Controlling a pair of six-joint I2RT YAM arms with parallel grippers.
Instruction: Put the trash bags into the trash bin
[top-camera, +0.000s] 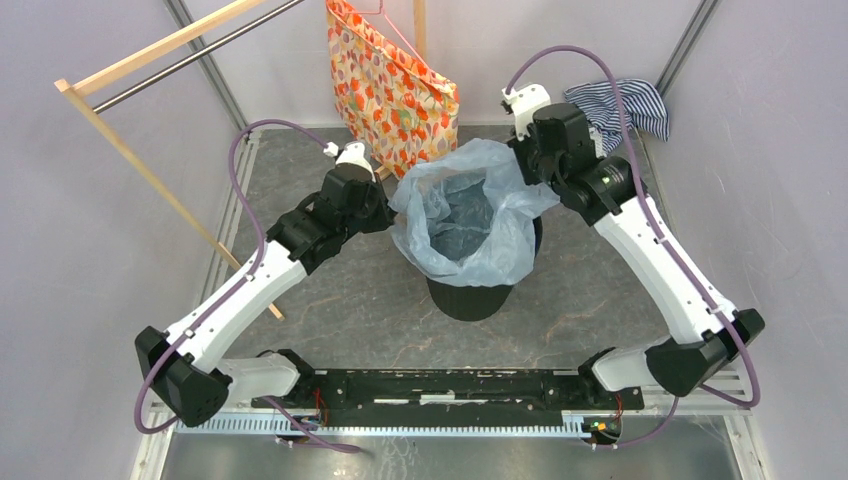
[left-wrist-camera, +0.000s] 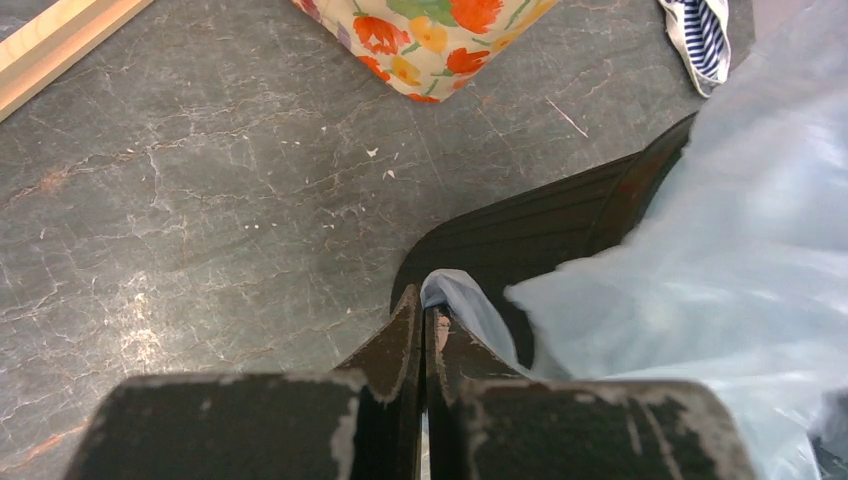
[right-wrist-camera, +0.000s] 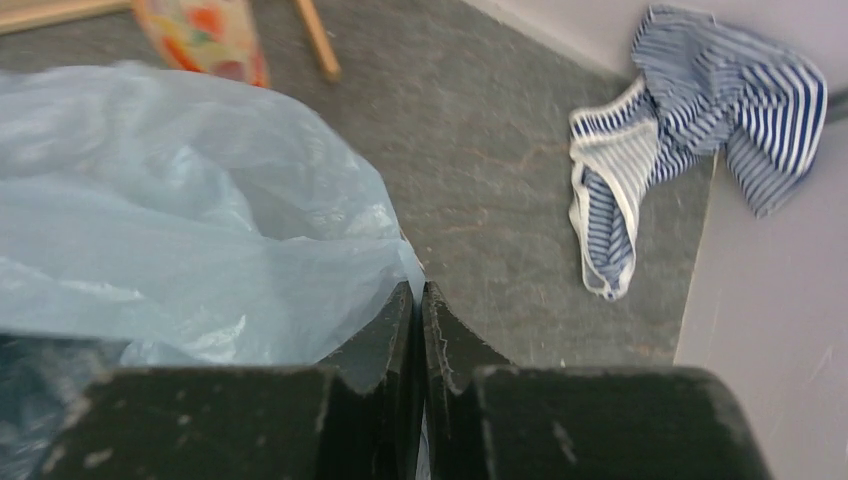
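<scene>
**A:** How much room is there around the trash bin (top-camera: 470, 298)?

**B:** The grey table (top-camera: 330, 300) lies bare to the lower left and lower right of it in the top view. The upper side is tighter. The floral bag (top-camera: 392, 85) hangs just above the rim at upper centre. The striped cloth (top-camera: 625, 105) sits in the upper right corner by the wall. A wooden rack (top-camera: 140, 165) slants down the left side, well apart from the bin.

**A:** And the arms?

**B:** Both reach in from the bottom corners, elbows out, wrists meeting the bin from either side. The left gripper (left-wrist-camera: 424, 302) has its fingers pressed together on a fold of the trash bag (top-camera: 468, 215) (the fold pokes out past the tips). The right gripper (right-wrist-camera: 418, 295) is likewise pinched tight, with the bag's edge at its tips.

**A:** How does the bag lie?

**B:** It sits in the middle of the frame, inside the upright bin. Its mouth opens upward, its long axis runs down into the bin, and its edge is held up above the rim, billowing on the left and lower sides.
</scene>
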